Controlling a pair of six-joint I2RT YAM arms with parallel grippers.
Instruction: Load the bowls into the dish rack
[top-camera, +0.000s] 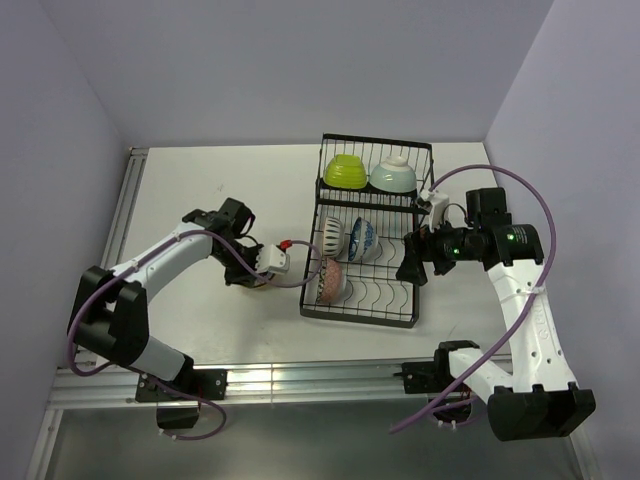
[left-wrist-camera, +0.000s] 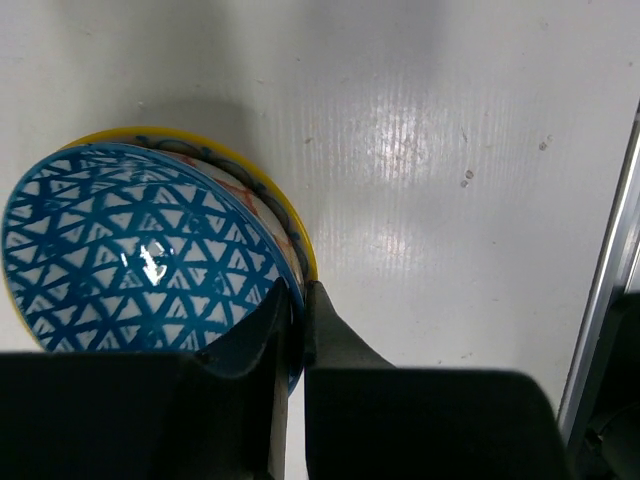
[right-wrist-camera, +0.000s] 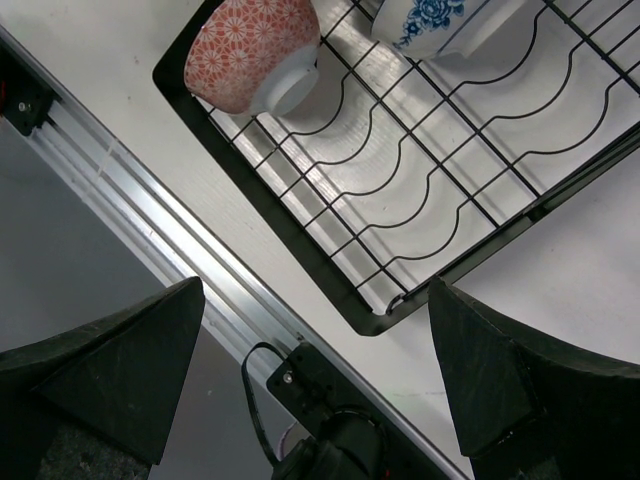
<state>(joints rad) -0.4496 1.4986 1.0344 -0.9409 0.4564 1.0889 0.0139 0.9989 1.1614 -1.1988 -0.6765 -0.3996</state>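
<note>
Bowls (top-camera: 344, 171), five glossy round ones sat in your black wire dish rack (top-camera: 358, 319), two nested on the white table (left-wrist-camera: 450, 150), left gripper (left-wrist-camera: 298, 290) pinched on the blue lattice bowl (left-wrist-camera: 130, 250) rim, right gripper (right-wrist-camera: 315, 290) spread wide

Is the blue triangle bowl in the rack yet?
No, the blue bowl sits on the table inside a yellow-rimmed bowl.
</note>
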